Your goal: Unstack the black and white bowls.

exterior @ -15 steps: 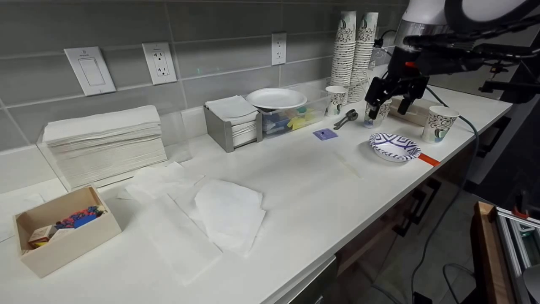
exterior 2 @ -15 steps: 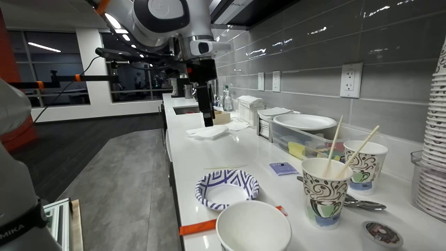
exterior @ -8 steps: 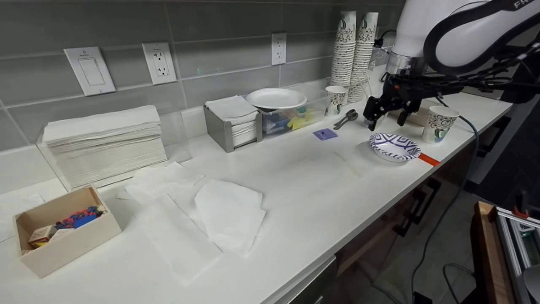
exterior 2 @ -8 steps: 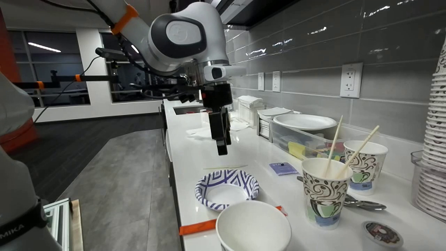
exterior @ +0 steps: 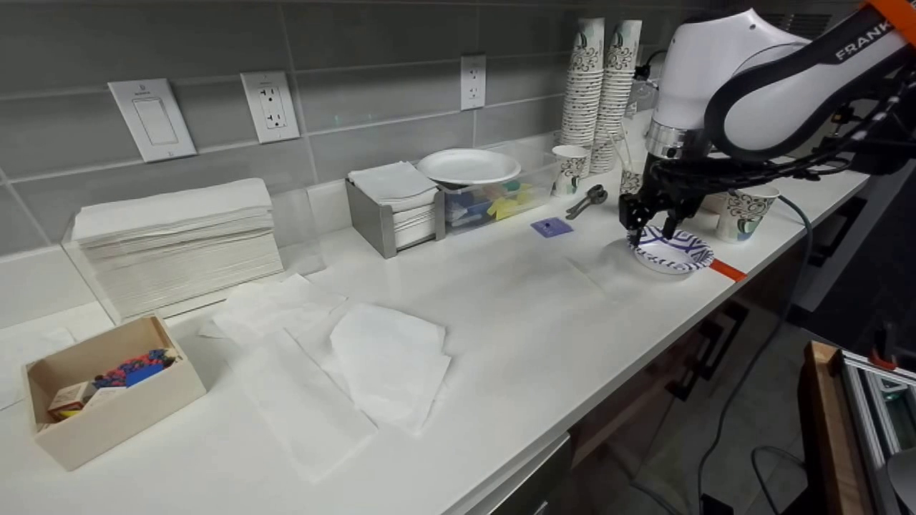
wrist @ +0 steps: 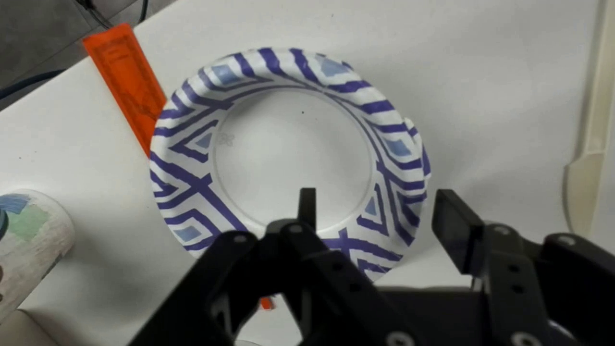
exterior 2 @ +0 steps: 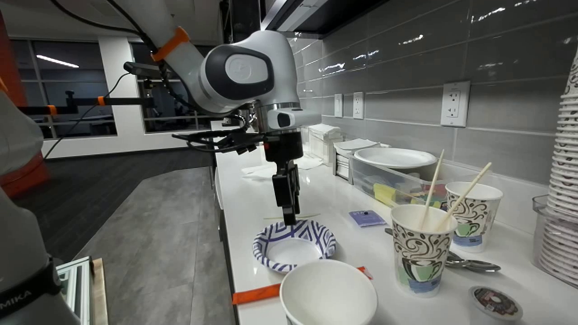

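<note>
One stack of patterned bowls (wrist: 293,158) stands upright on the white desk (exterior: 501,322), near its edge. The bowls are white with violet-blue stripes and pale blue patches around the wall. In the wrist view, a second rim edge projects at one side; the number of nested bowls cannot be told. A small, faint mark on the inner base is unreadable.

State of the tool (wrist: 379,214): fingers (wrist: 307,204) spread, with a gap between them. The tool points down above the bowls. In the wrist view, one fingertip overlaps the bowl interior and the other appears outside the rim; contact cannot be determined.

Markings: the arm (exterior: 769,107) carries the white letters FRANK on black, ending at an orange band (exterior: 894,18). In an exterior view, a black band (exterior 2: 36,289) low on the robot reads MIKA. A purple packet (exterior 2: 366,218), flat on the desk, shows lettering that appears to begin STA. An orange strip (wrist: 127,81), partly hidden by the bowls, bears print too blurred to read. The lid text of a coffee pod (exterior 2: 495,303) is too small to read. A coffee-motif cup (exterior 2: 424,257) holds two wooden sticks (exterior 2: 432,190).
</note>
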Available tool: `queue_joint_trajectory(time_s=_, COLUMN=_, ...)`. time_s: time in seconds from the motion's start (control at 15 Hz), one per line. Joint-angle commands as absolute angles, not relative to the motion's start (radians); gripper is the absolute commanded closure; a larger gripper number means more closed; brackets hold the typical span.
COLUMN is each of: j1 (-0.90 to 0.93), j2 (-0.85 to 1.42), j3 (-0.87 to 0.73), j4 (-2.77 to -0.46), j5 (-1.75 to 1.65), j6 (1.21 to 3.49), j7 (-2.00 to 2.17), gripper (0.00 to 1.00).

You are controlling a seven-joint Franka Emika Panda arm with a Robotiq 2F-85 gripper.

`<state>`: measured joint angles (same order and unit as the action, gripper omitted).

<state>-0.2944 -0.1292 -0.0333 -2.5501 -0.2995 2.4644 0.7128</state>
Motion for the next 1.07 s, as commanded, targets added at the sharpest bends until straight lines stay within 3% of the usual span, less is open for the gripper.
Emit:
queue_joint_trajectory(time_s=0.0, j1=-0.26, j2=-0.104, j3=-0.064, j4=-2.581, j5=-0.297, j6=2.544, j7=0.729, gripper=0.41)
queue_joint_trajectory(time_s=0.07, j1=-0.255, j2=-0.1, j3=-0.069, j4=-2.586, j5=-0.287, j6=2.562, j7=0.723, gripper=0.38)
queue_joint_trajectory(time_s=0.2, j1=-0.247, j2=-0.092, j3=-0.078, j4=-2.6, j5=-0.281, j6=2.599, j7=0.719, gripper=0.44)
queue_joint_trajectory(time_s=0.33, j1=-0.245, j2=-0.087, j3=-0.084, j4=-2.604, j5=-0.288, j6=2.616, j7=0.722, gripper=0.56)
queue_joint_trajectory(time_s=0.73, j1=-0.232, j2=-0.097, j3=-0.098, j4=-2.598, j5=-0.246, j6=2.601, j7=0.702, gripper=0.44)
queue_joint_trajectory(time_s=0.87, j1=-0.227, j2=-0.103, j3=-0.098, j4=-2.596, j5=-0.231, j6=2.594, j7=0.696, gripper=0.45)
queue_joint_trajectory(time_s=1.0, j1=-0.223, j2=-0.108, j3=-0.098, j4=-2.594, j5=-0.215, j6=2.588, j7=0.691, gripper=0.55)
